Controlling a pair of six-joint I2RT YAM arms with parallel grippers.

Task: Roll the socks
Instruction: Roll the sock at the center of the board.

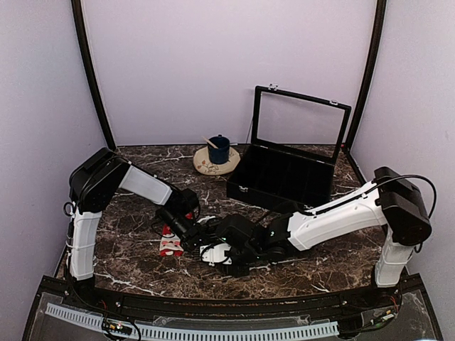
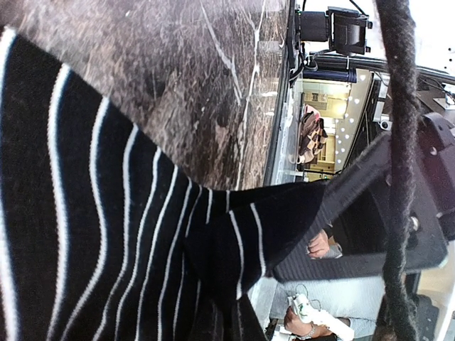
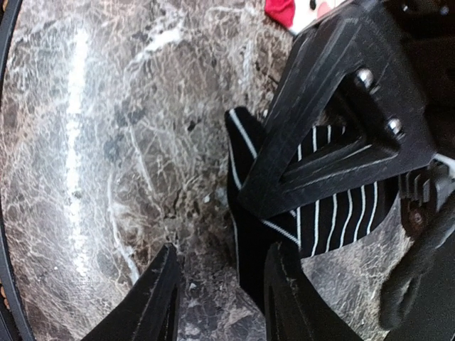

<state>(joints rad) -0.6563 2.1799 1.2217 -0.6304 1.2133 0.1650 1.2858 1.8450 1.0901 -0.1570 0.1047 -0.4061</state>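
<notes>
Soft even light, blurred close-up wrist views.

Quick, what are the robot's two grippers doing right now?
Left gripper: shut on the black striped sock.
Right gripper: open, jaws apart at that sock's edge.

A cup point(image 1: 219, 149) is sitting on a saucer point(image 1: 206, 168) at the back of the table point(image 1: 142, 271), near the middle. A box point(image 1: 281, 179) is standing just to its right, with its lid rising behind it. The first sock point(image 1: 170, 244) is lying left of centre towards the near edge, and the second sock point(image 3: 334, 213) is lying just to its right. The left gripper point(image 1: 190, 238) is sitting over the second sock, and the right gripper point(image 3: 222, 256) is reaching in from the right, with that sock's end just beside one of its fingers.
</notes>
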